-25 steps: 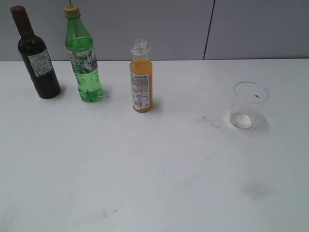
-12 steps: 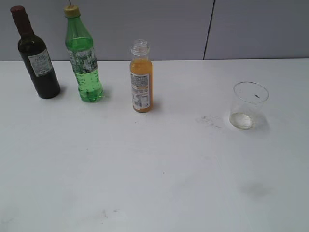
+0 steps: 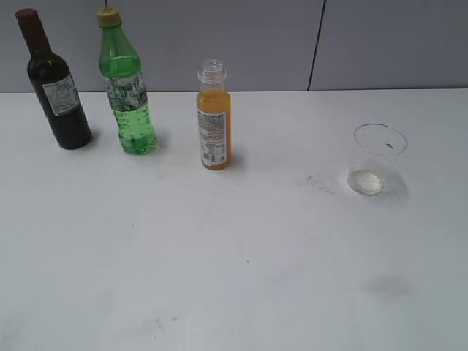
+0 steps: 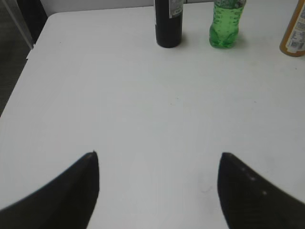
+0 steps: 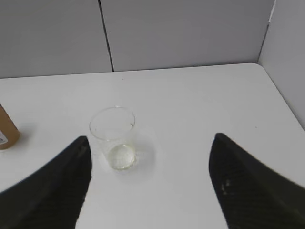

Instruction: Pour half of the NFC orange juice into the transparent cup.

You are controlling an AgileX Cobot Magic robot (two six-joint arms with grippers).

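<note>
Standing on the white counter (image 3: 241,256), the small clear orange juice bottle (image 3: 213,117) sits well left of the short clear cup (image 3: 377,159). Left gripper (image 4: 157,188) hangs spread wide, holding nothing. Right gripper (image 5: 150,183) gapes before the cup (image 5: 114,137).

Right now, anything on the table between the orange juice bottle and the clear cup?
Nothing visible. The small capless clear bottle of orange juice and the short clear plastic cup stand apart on the white table, with only bare surface and faint smudges between them. The green and dark bottles stand on the juice's other side.
</note>
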